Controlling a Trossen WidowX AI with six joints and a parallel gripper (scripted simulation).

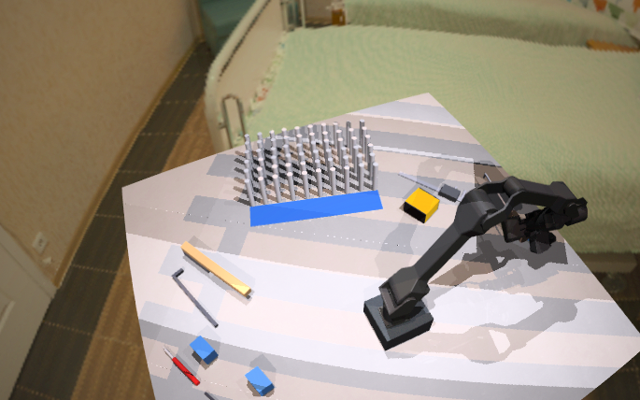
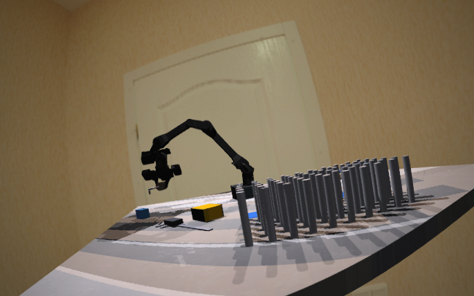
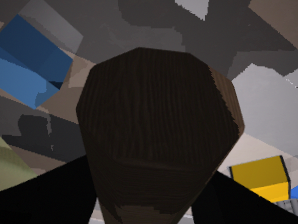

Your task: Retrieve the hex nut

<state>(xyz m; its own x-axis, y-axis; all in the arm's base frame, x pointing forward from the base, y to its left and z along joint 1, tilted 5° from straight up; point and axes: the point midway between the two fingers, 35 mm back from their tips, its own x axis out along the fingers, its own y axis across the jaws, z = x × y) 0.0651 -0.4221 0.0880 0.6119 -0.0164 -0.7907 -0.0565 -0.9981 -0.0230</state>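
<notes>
My gripper (image 1: 520, 229) (image 2: 162, 182) (image 3: 147, 167) is shut on the brown wooden handle (image 2: 160, 186) (image 3: 157, 110) of a tool, held above the table at the right. Its thin metal shaft ends in a small bent tip (image 2: 149, 190). The wide handle end faces the wrist camera and hides most of the tool there. The grey standing spacers (image 1: 305, 184) (image 2: 290, 211) are upright in rows, well away from the gripper. The blue taped strip (image 1: 314, 208) (image 2: 253, 215) lies in front of them with nothing seen on it. I cannot make out the nut.
A yellow block (image 1: 422, 201) (image 2: 207, 212) (image 3: 261, 175) and a dark block with a thin rod (image 1: 450, 192) (image 2: 173, 222) lie between gripper and spacers. A blue block (image 2: 142, 213) (image 3: 30, 62) is near the gripper. A wooden bar (image 1: 215, 269), bent rod (image 1: 195, 300) and red screwdriver (image 1: 183, 370) lie left.
</notes>
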